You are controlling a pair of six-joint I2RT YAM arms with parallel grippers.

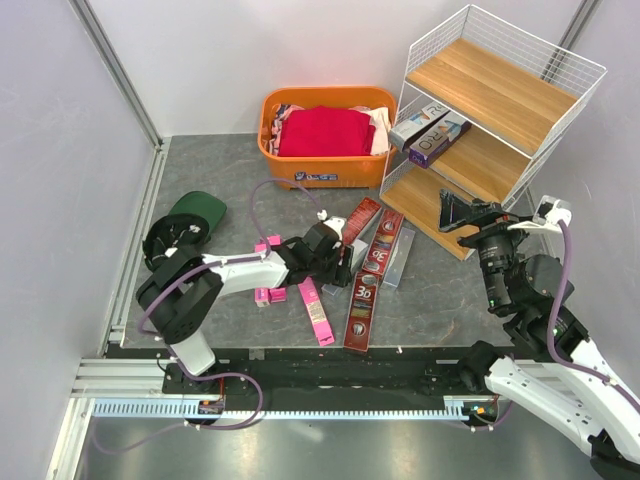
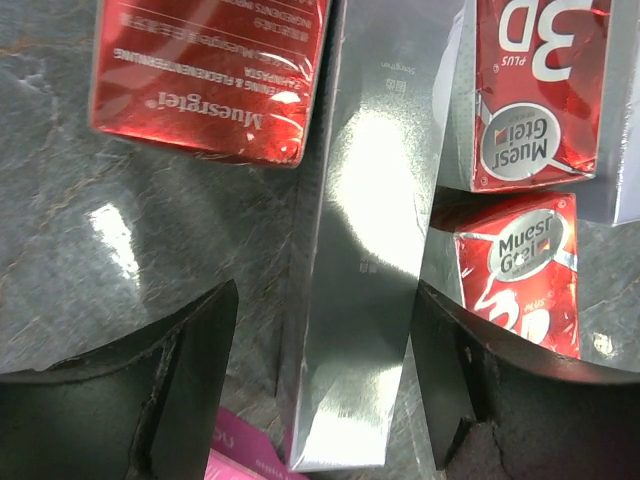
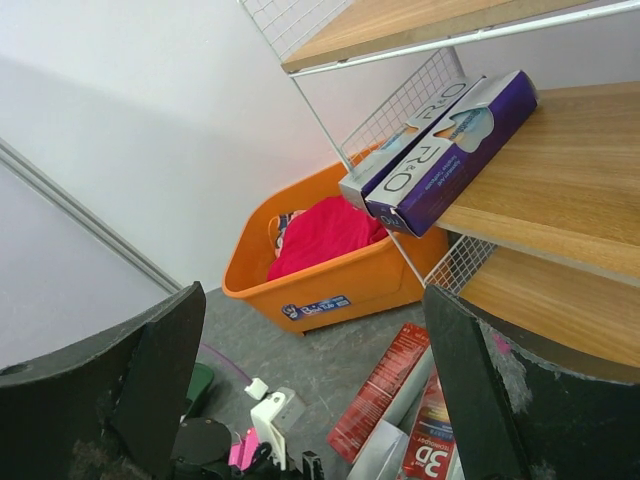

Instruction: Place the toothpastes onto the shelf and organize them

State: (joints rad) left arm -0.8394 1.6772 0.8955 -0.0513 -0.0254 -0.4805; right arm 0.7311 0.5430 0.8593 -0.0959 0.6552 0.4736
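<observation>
Silver box (image 2: 360, 250) illegible; red box (image 2: 530, 90): "3D".

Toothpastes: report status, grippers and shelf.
Left gripper open, straddling silver box; red boxes close alongside. Right gripper open, empty, near shelf. Purple box, grey box shelved.

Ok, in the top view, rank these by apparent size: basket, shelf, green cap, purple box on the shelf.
Largest to smallest:
shelf
basket
green cap
purple box
Cap and box look similar in length; the cap is wider.

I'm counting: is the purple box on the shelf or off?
On. The purple box lies on the shelf, middle board, beside a grey box.
</observation>
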